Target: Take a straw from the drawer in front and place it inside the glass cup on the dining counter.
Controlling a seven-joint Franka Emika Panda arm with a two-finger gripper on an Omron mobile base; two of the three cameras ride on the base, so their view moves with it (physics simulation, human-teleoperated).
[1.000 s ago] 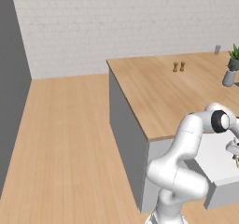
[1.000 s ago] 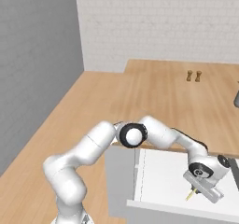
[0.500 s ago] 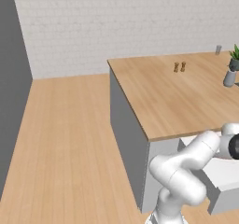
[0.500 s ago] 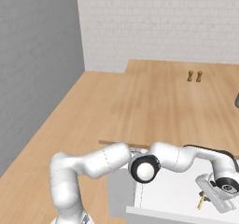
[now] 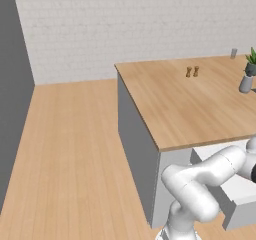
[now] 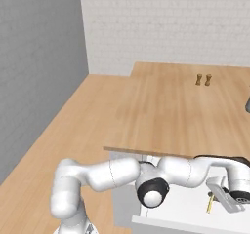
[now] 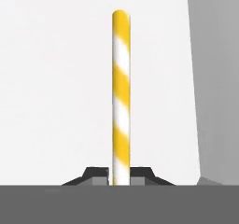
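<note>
My gripper (image 7: 120, 177) is clamped on the yellow-and-white striped straw (image 7: 120, 97), which points straight away from my fingertips, over the white inside of the open drawer (image 6: 185, 213) below the dining counter (image 5: 190, 104).

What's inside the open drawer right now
Inside the drawer, the gripper is shut on the straw above the white floor. The arm covers much of the interior.
</note>
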